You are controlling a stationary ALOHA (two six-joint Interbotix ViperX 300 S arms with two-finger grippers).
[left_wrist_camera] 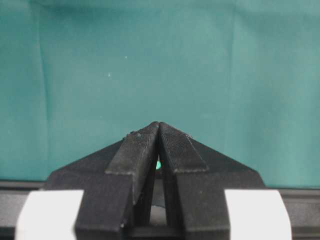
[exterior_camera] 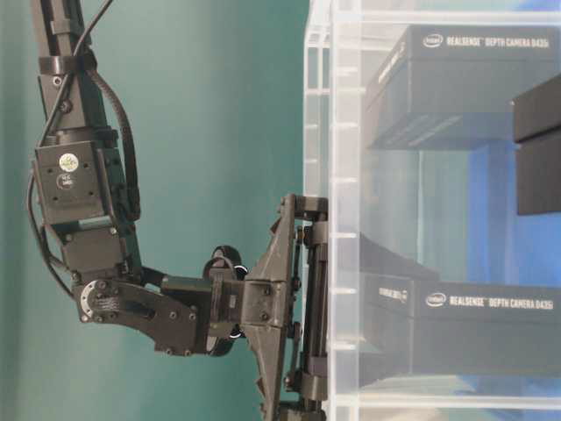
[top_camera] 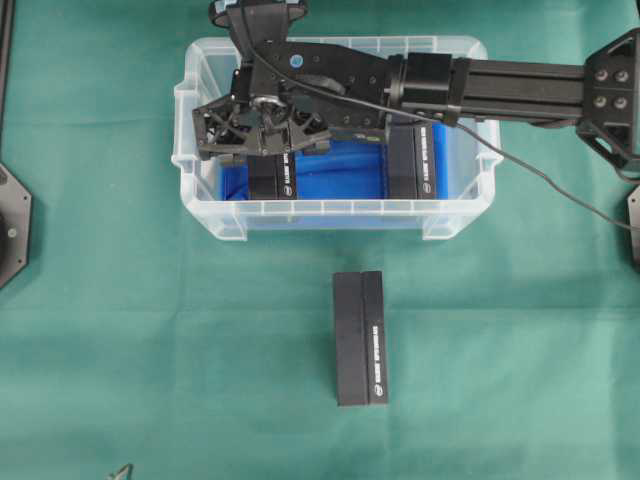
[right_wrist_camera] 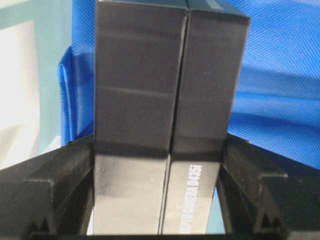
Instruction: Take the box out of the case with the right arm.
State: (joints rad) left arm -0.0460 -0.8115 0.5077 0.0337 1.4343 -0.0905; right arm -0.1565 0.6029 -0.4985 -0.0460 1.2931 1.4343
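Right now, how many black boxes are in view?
3. One lies on the green cloth in front of the case; two are inside the case: left box between the right gripper's fingers, right box. The arm may hide more.

Green-clothed table (top_camera: 120, 330), clear case (top_camera: 330, 215) on it, black box (top_camera: 360, 338) just below.

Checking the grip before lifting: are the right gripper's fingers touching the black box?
Touching. The right wrist view shows both fingers pressed against the black box sides, no gap visible.
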